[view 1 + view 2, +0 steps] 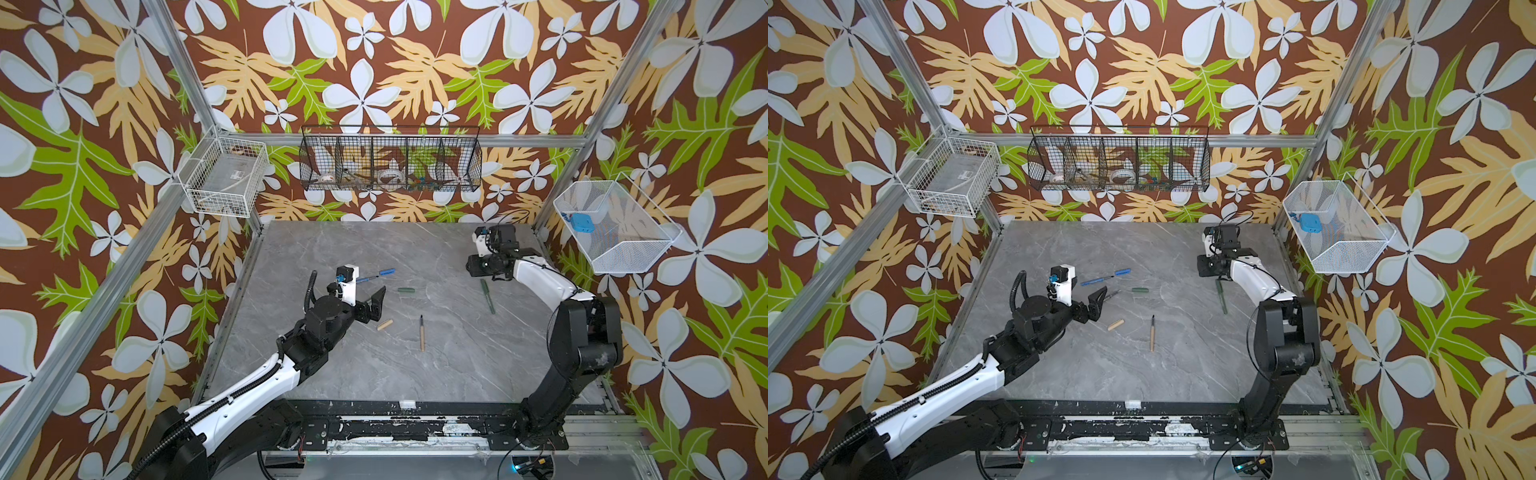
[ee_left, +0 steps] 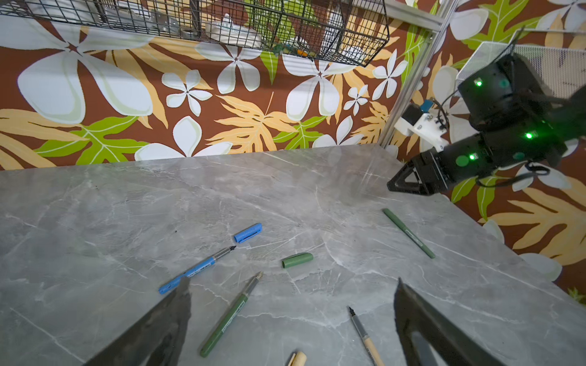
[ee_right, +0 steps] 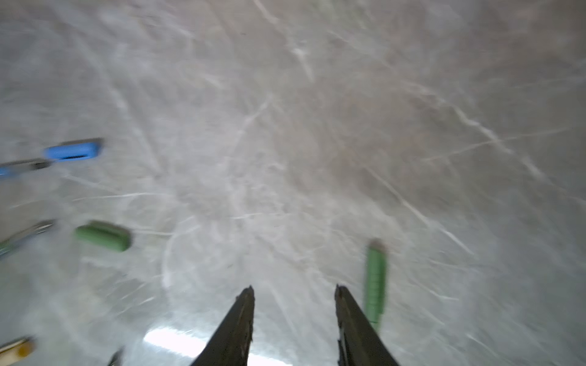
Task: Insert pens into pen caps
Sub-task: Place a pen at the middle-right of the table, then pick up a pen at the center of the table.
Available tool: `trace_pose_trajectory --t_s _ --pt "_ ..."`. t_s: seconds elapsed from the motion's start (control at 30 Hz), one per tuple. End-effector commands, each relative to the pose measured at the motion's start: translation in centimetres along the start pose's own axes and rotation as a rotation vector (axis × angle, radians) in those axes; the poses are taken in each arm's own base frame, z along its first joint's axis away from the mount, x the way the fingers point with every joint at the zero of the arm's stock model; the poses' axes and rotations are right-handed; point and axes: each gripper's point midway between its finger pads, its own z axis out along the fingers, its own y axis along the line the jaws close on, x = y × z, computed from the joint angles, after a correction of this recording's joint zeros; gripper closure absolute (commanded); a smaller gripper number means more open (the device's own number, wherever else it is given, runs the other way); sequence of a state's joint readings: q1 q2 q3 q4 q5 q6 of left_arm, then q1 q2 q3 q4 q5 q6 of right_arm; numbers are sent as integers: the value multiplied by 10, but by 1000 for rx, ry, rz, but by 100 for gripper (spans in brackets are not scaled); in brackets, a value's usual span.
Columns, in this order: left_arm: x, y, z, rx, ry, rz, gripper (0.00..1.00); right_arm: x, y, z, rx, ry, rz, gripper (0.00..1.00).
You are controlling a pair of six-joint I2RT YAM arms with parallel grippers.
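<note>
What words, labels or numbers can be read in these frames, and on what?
No text is readable anywhere.
Barrel print on blue pen: too small to read.
Label strip on green pen with bare tip: blurred.
Label strip on other green pen: too small.

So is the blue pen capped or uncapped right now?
Uncapped. The blue pen lies with its dark tip bare, and the blue cap lies apart from it, just past the tip.

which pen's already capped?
The dark green pen nearest the right hand: green end to end, no tip showing. The blue pen, the other green pen and the tan pen all show bare tips.
</note>
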State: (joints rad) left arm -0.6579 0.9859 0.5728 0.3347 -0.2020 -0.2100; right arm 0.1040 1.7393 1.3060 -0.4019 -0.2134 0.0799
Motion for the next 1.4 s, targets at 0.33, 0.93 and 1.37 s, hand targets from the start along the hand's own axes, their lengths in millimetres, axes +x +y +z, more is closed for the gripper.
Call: trace_pose_trajectory --t_s 0.33,0.93,1.37 --pt "-37 1 -14 -10 -116 -111 0 51 106 -66 -267 -37 44 54" --pt "-17 5 -35 25 -119 -71 0 126 145 -24 -45 214 11 53" --pt "-11 6 -45 44 -139 -56 0 149 168 17 -39 309 -53 56"
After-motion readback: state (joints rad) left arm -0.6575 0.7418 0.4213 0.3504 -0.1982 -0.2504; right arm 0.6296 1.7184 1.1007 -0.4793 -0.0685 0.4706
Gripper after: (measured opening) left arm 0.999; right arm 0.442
